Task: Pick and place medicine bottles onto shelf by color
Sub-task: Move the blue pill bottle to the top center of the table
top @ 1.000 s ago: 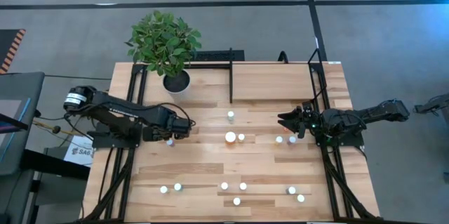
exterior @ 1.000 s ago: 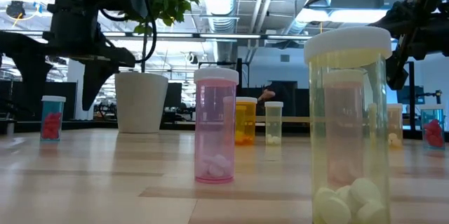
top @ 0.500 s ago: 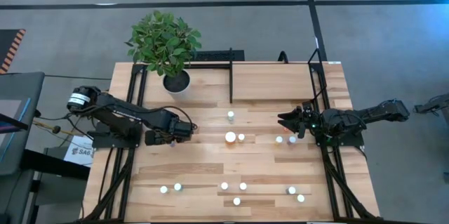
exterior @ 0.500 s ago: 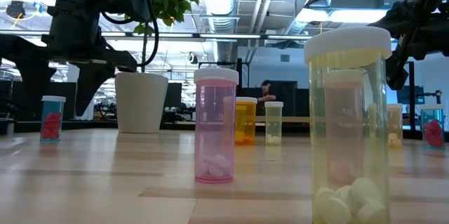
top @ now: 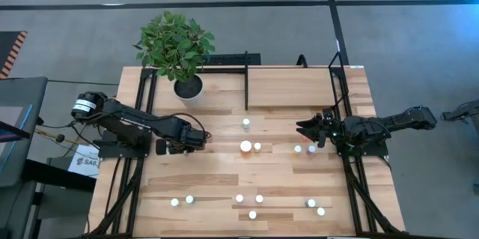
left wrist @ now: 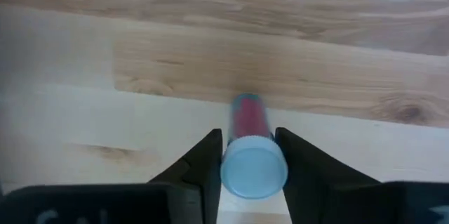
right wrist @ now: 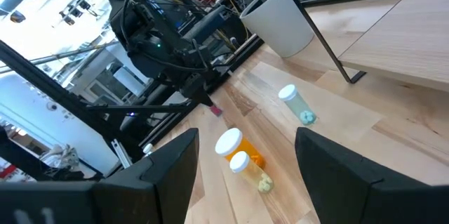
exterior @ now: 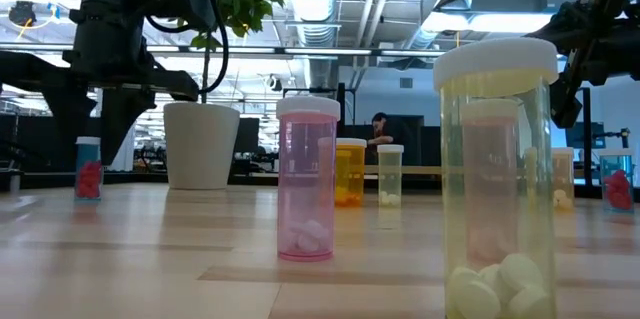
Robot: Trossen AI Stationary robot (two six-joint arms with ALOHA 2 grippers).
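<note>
Left wrist view, left gripper [left wrist: 249, 155] newly clamped on red-filled bottle [left wrist: 250, 159], bottle shifted

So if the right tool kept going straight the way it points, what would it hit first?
Probably the big orange bottle and the small yellowish bottle beside it; both sit ahead of the open right tool, though depth is hard to judge.

Bare counter [top: 202, 175] between the left arm and the central bottles [top: 246, 146], a scattered front row of bottles [top: 239, 198] near the front edge, plant pot [top: 188, 88] and black shelf bar [top: 246, 89] blocking the back.
</note>
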